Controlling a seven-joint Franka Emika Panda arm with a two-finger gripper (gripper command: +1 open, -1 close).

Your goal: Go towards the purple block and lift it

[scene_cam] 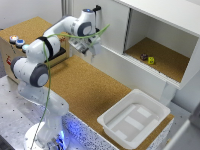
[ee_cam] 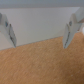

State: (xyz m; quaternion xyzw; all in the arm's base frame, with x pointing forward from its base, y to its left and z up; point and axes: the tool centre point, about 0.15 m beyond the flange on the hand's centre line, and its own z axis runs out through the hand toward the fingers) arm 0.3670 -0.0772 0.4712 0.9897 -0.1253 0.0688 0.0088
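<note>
I am holding my hand (scene_cam: 91, 48) wide open and empty above the cork desk (scene_cam: 85, 90), facing the white cabinet wall (ee_cam: 40, 25). The purple block (scene_cam: 143, 57) is sitting inside the open cabinet compartment (scene_cam: 165, 62), well apart from me and just beside the yellow block (scene_cam: 151, 60). To do this well, I judge I am needing to swing toward the exterior view's right, clear the cabinet's front edge, and centre my fingers (ee_cam: 7, 29) on the darker cube alone.

The arm (scene_cam: 47, 55) rises from its base, bends at the elbow and reaches out level — wrist turned down at the end. The gripper (scene_cam: 91, 48) points downward, its two fingers (ee_cam: 7, 29) spread wide apart — nothing between them.
</note>
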